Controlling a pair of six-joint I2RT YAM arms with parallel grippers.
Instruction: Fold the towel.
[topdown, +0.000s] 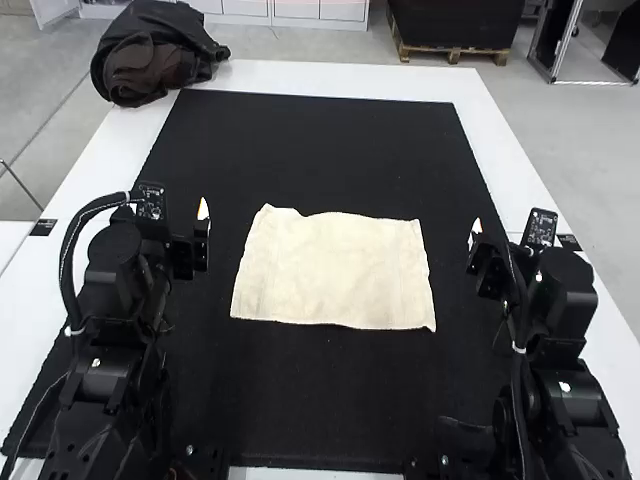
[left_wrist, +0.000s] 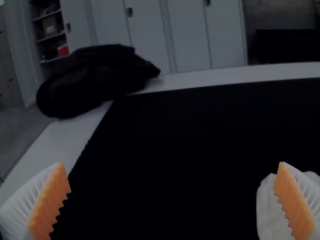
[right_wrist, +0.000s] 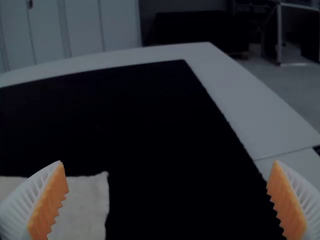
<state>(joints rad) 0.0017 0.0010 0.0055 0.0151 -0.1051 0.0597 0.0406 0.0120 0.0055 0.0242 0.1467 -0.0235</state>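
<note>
The towel (topdown: 335, 270) lies spread on the black mat (topdown: 330, 400) in front of me, cream-coloured and longer from side to side than from near to far. Its far edge dips and ripples a little, with the far left corner rising to a small peak, and a faint band runs alongside each short end. My left gripper (topdown: 201, 232) hangs just off the towel's left side, apart from it; in my left wrist view the claw (left_wrist: 172, 165) is wide open, orange pads (left_wrist: 51, 202) facing each other with nothing pinched between them. My right gripper (topdown: 476, 235) matches it off the towel's right side, also apart from the cloth, and my right wrist view shows that claw (right_wrist: 168, 162) spread wide and holding nothing. The mat lies on a white table (topdown: 500, 150), and a dark bundle of fabric (topdown: 155, 55) slumps over the table's far left corner.
</note>
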